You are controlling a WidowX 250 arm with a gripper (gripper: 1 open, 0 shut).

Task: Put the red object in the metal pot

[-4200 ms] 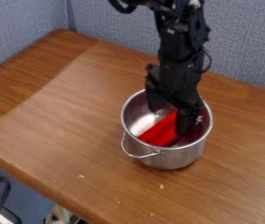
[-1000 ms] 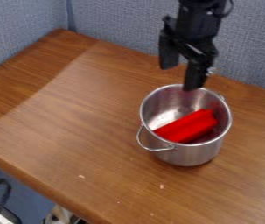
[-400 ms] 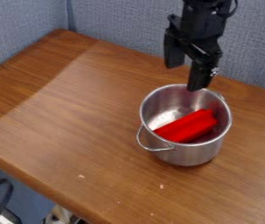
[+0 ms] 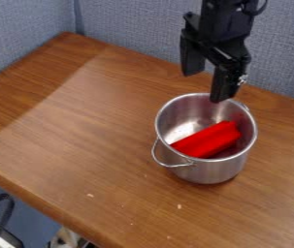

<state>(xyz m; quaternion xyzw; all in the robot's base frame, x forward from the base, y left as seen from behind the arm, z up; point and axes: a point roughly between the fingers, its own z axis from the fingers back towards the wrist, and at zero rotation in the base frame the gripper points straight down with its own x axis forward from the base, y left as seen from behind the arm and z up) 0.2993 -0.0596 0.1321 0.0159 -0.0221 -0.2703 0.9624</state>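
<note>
- Inside the pot (image 4: 209,150), the red block (image 4: 208,140) lies slanted, its long axis running lower-left to upper-right.
- Above the pot's far rim, the hand (image 4: 204,75) hangs wide open, empty, pointing down, clear of the block.

We have one view only, high and off the table's (image 4: 72,107) near corner, looking down at a slant across the wood toward a grey partition (image 4: 33,24). Middle distance. The arm enters from the top edge, its base out of frame.
</note>
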